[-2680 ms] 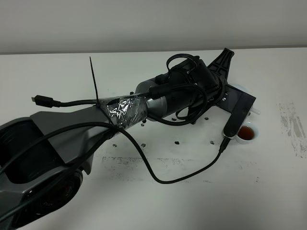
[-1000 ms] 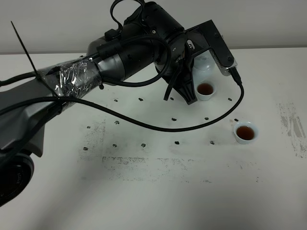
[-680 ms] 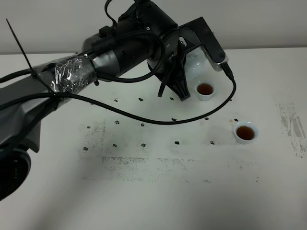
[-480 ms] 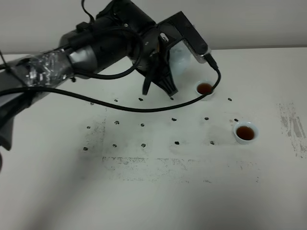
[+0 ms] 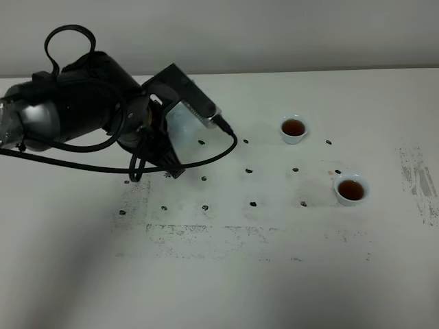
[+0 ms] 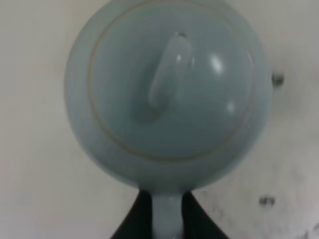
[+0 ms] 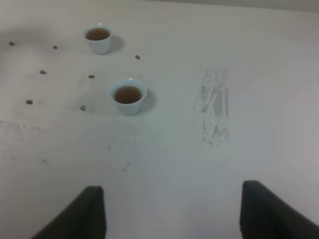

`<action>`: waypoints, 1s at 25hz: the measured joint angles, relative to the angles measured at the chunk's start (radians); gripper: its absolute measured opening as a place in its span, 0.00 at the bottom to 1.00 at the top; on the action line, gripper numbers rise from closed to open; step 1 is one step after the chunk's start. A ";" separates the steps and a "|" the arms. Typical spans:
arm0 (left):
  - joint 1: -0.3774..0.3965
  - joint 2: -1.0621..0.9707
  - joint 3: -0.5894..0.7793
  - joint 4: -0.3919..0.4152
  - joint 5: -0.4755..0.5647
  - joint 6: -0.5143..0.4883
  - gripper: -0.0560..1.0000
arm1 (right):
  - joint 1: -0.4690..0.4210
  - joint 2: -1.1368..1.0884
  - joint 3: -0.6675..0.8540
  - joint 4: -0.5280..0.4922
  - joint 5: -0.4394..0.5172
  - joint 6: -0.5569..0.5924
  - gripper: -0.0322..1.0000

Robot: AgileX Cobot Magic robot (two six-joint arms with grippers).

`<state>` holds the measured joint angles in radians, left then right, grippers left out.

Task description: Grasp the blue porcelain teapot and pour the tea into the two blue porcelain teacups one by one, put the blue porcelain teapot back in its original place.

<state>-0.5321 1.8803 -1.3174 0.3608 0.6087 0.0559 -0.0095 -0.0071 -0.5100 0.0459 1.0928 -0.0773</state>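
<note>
The blue porcelain teapot (image 6: 169, 94) fills the left wrist view, seen from above, with its lid and knob on and upright. My left gripper (image 6: 167, 221) is shut on the teapot's loop handle, one dark finger on each side. In the high view the teapot (image 5: 181, 129) shows as a pale patch under the left gripper (image 5: 163, 149), left of the table's middle. I cannot tell if it touches the table. The two blue porcelain teacups hold brown tea: the far one (image 5: 293, 128) (image 7: 98, 38) and the near one (image 5: 351, 188) (image 7: 128, 95). My right gripper (image 7: 177, 214) is open and empty, well short of the cups.
The white table (image 5: 274, 274) has small dark dots (image 5: 252, 203) scattered across its middle. A grey scuffed patch (image 5: 415, 179) lies near the right edge and shows in the right wrist view (image 7: 215, 107). A black cable (image 5: 226, 140) hangs from the left arm.
My left arm has swung left with the teapot, from beside the far teacup to the left part of the table. Both cups stay in place, filled with tea.
</note>
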 joint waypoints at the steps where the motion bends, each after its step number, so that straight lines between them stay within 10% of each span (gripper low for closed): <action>1: 0.006 0.000 0.019 0.001 -0.005 -0.001 0.09 | 0.000 0.000 0.000 0.000 0.000 0.000 0.60; 25: 0.131 -0.030 0.302 0.004 -0.209 -0.137 0.09 | 0.000 0.000 0.000 -0.002 0.000 0.000 0.60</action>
<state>-0.4012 1.8504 -1.0151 0.3649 0.3998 -0.0809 -0.0095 -0.0071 -0.5100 0.0440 1.0928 -0.0773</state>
